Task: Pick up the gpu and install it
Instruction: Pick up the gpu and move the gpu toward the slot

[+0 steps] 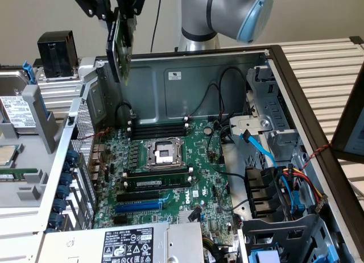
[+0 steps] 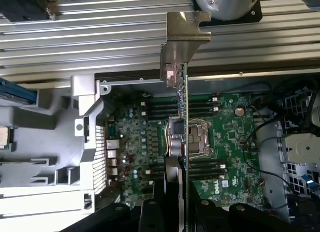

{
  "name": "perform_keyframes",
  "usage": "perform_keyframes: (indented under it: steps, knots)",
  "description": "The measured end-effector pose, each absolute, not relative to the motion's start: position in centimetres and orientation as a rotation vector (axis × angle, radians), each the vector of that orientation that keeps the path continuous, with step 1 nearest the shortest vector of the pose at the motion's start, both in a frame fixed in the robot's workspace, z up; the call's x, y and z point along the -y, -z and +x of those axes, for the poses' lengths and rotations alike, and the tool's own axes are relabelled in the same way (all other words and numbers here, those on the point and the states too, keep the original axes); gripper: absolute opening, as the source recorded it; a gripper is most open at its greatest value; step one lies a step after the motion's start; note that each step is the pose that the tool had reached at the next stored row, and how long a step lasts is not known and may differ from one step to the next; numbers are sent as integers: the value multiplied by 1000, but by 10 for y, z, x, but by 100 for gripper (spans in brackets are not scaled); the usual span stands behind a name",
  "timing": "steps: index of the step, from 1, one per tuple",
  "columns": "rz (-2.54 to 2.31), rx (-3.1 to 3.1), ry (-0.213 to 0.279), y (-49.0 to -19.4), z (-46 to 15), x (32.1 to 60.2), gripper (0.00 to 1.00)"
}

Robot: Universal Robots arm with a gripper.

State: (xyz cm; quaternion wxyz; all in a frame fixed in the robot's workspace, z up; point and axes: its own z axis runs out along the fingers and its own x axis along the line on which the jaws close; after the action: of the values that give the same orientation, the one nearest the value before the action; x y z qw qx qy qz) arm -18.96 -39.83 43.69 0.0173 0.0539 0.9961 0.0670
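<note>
While the gpu [image 1: 120,47] hangs above the case [image 1: 187,75]: pick-up is done, install is not.
Gripper [image 1: 120,16]: fingers clamped on the gpu, one on each face, with the card hanging edge-down below them.
Gpu position: in the air over the case's upper corner on the exterior view's left. It is clear of the rim and touches nothing but the fingers.
Motherboard [image 1: 165,172]: lies flat in the open case. The blue slot [image 1: 138,206] and the black slots beside it look unoccupied, and all are well apart from the card.
Left to do, by my reading: carry the card over to a slot, lower it and seat it.
Exterior view adds: the card's height above the board, and where the expansion slots sit near the power supply [image 1: 131,243].
Wrist view adds: the gpu [image 2: 183,117] seen edge-on as a thin line between the fingers [image 2: 150,212], crossing the CPU socket [image 2: 195,137]. Its silver end bracket [image 2: 180,46] points toward the top of the picture.
</note>
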Motion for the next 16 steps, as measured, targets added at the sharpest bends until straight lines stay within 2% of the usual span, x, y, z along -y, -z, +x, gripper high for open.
perform_keyframes:
  steps: [16]
  knots:
    - [168,-3097,-209,-410,-153,401,28]
